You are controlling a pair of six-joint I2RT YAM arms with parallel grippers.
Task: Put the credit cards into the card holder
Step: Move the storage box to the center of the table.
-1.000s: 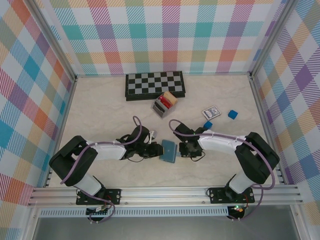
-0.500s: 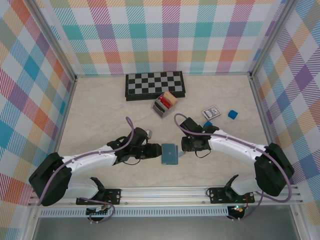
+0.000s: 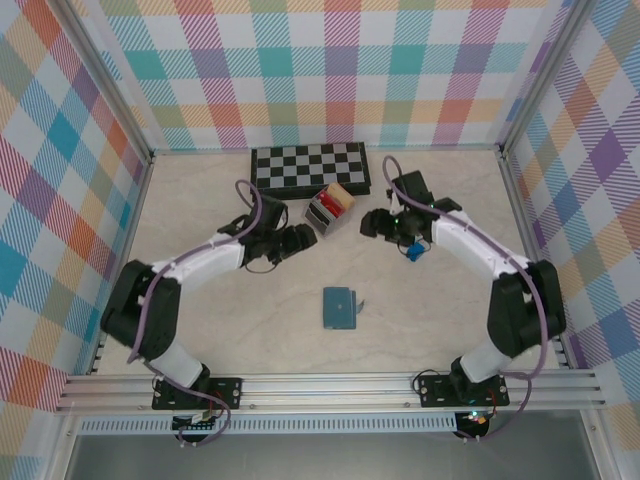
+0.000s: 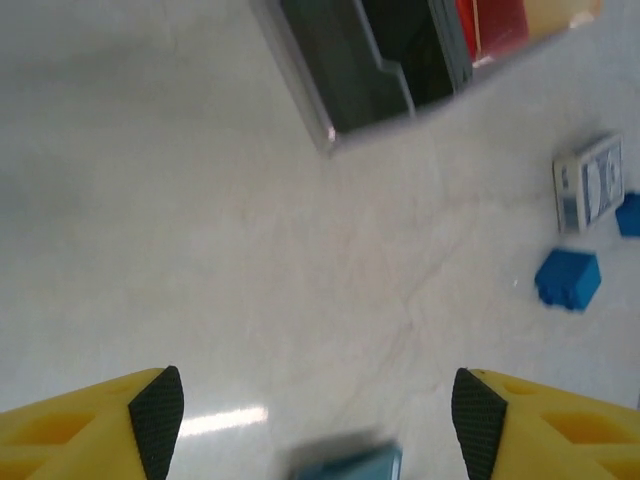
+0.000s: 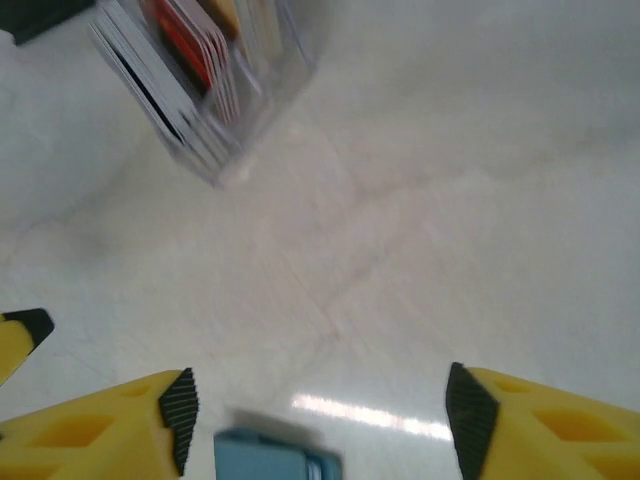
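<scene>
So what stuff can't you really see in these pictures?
- How many credit cards are in the grey box: in the right wrist view they are blurred and cut off by the top edge.
- Whether the card holder has a card inside: in the top view it lies closed, and both wrist views cut it off at the bottom edge.
- The print on the patterned card pack: too small in the left wrist view.

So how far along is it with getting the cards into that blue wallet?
Early. Done: nothing visible; the card holder lies shut on the table. In hand: nothing; the left gripper and right gripper are open and empty, near the grey box. Left: the red and tan credit cards standing in that box.
</scene>
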